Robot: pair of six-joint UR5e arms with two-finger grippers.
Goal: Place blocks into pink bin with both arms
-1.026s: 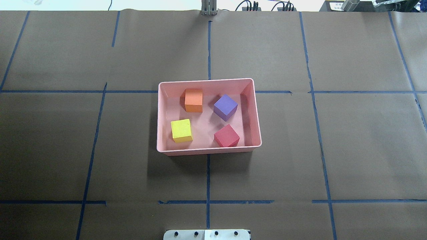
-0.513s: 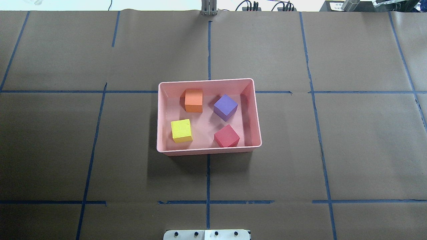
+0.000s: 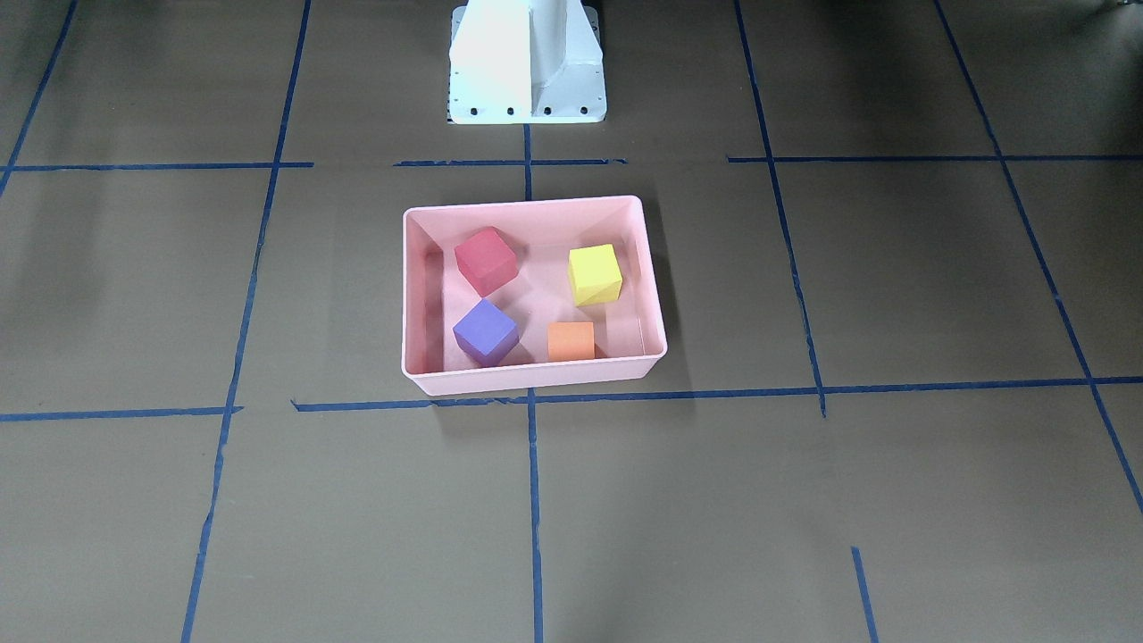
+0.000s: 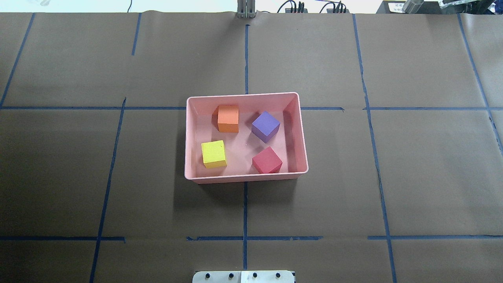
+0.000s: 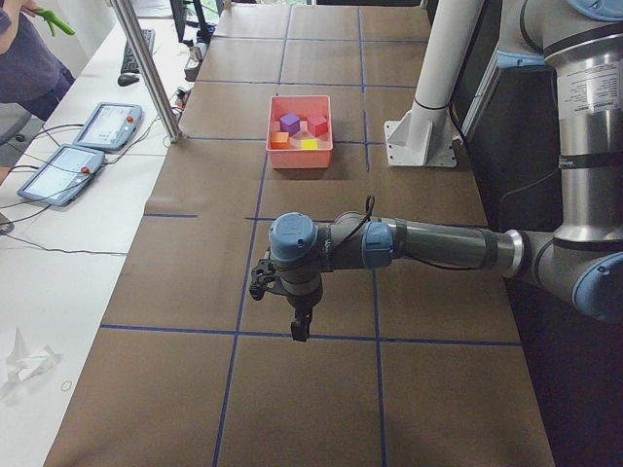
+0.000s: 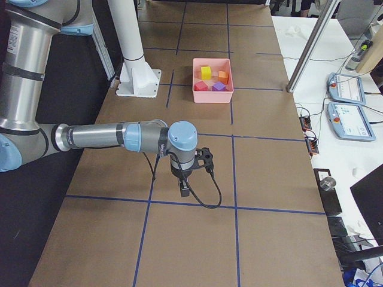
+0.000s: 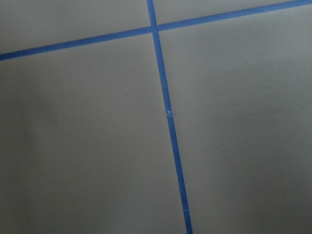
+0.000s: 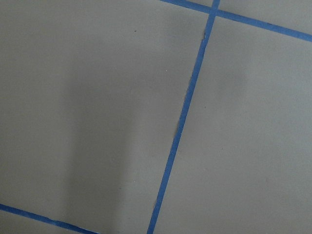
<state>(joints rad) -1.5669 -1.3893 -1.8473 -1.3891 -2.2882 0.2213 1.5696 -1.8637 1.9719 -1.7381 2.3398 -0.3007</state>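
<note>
You have the shallow pale pink plastic bin (image 4: 243, 95) in the middle of the brown paper-covered counter (image 4: 393, 177), well apart from both of its ends. All four blocks lie on the bin's floor, and none touches another. The orange foam cube (image 4: 228, 118) and the purple foam cube (image 4: 266, 126) sit toward your edge of the counter. The yellow-green foam cube (image 4: 213, 154) and the red foam cube (image 4: 267, 160) sit toward the robot's edge. Orange and yellow-green are on the side of the counter's end at the robot's left, purple and red on the side of the opposite end.

The left end effector (image 5: 300, 326) hangs pointing down over a blue tape line (image 5: 438, 341) near the robot's left end of the counter, well apart from the bin. The right end effector (image 6: 184, 188) hangs the same way near the other end. Only the side views show them, so you cannot tell whether either is clenched or released.
</note>
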